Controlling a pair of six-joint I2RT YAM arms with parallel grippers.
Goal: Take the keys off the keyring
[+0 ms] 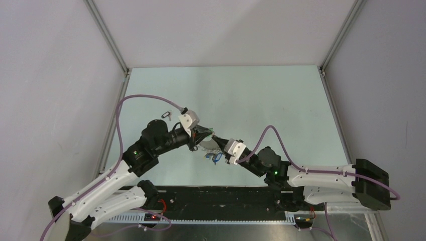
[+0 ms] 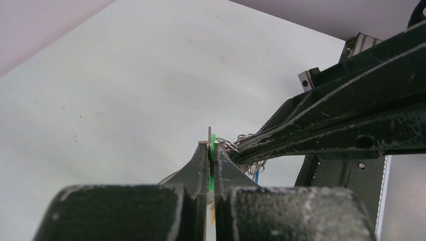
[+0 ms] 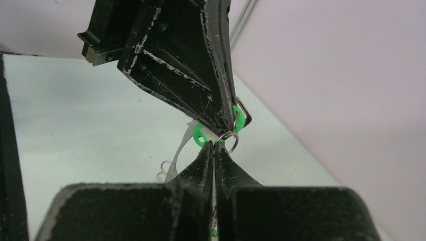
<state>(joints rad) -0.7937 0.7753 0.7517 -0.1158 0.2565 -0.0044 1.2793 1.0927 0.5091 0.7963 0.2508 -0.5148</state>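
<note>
My left gripper [image 2: 211, 145] is shut on the flat green plastic head of a key [image 2: 213, 155], held in the air above the table. My right gripper [image 3: 214, 144] meets it tip to tip and is shut on a small silver split ring [image 3: 233, 142] that hangs at the green head [image 3: 201, 134]. A thin grey curved band [image 3: 177, 155] hangs below; it may be part of the large keyring. Further small rings [image 2: 244, 137] and a blue key [image 2: 256, 174] dangle under the right fingers. From above, the bunch [image 1: 213, 156] hangs below both grippers [image 1: 205, 133] [image 1: 217, 140].
A single black-headed key with a small ring [image 1: 167, 115] lies on the pale green table [image 1: 261, 100] to the far left of the left wrist. Metal frame rails [image 1: 113, 125] line both side edges. A black strip [image 1: 226, 196] runs along the near edge.
</note>
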